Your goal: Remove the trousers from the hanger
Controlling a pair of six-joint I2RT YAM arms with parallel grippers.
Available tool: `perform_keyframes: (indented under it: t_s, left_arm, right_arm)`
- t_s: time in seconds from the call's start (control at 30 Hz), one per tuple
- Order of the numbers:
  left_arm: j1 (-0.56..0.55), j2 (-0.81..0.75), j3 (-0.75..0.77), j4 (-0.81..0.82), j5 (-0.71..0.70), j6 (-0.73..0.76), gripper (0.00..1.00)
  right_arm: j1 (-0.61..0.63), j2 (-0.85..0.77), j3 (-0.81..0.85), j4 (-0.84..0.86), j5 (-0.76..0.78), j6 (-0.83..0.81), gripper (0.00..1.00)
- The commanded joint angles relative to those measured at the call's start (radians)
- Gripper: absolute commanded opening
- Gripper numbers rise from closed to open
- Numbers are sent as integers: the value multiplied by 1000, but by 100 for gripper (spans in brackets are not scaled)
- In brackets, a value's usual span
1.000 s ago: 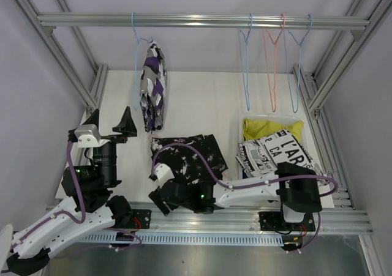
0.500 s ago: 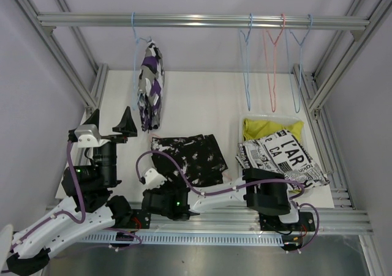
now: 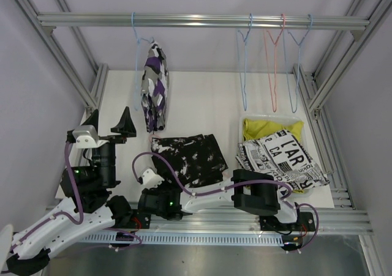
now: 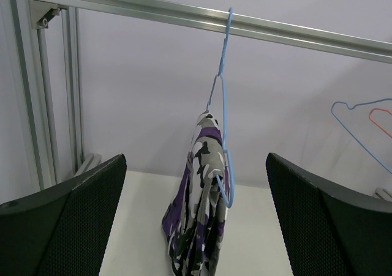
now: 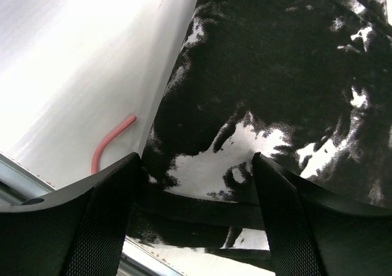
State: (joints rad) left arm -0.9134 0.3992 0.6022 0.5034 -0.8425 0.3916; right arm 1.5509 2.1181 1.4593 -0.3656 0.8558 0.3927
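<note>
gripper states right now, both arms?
Left gripper: open, holding nothing.
Right gripper: open over the black-and-white trousers, holding nothing.

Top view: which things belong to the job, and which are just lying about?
Job:
- black-and-white trousers on table
- their pink hanger
- right gripper, open

Lying about:
- camo trousers, hanging
- lettered trousers
- yellow-green garment
- three bare hangers

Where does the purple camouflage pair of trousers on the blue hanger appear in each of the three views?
Top external: the purple camouflage trousers hang upper left, below the rail.
Left wrist: the trousers hang at centre, between the open fingers.
Right wrist: not in it; only black-and-white trousers lying on the table.
Shared landmark: the blue hanger on the aluminium rail.
</note>
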Motion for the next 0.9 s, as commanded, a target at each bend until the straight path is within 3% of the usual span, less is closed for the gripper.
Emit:
perform_keyframes:
  t_s: [0.0,0.23,0.33,0.4,0.43,0.53,0.73,0.8,0.87]
  left_arm:
    - [10,-8,13,-2,13,-28,99]
    - [10,-10,19,-12,16,-36,99]
    - [10,-8,21,-17,17,-37,100]
    - [10,-8,22,-20,20,-40,99]
    - [10,-8,21,-23,20,-43,99]
    - [10,-5,25,-35,26,-49,99]
    - [10,6,39,-68,39,-60,99]
    - [10,6,41,-69,37,-62,99]
    - [10,3,42,-71,37,-62,99]
  right_arm:
    - [-14,29,26,-22,2,37,77]
    - [-18,49,18,27,-112,44,81]
    - [-21,66,22,21,-112,55,77]
    - [-26,72,27,4,-101,75,63]
    - [-28,66,24,-1,-94,81,47]
    - [-28,43,16,-28,-84,89,27]
    - [-20,-35,21,-117,-26,81,27]
    - [-14,-93,27,-157,-8,77,21]
    - [-14,-166,33,-183,2,72,5]
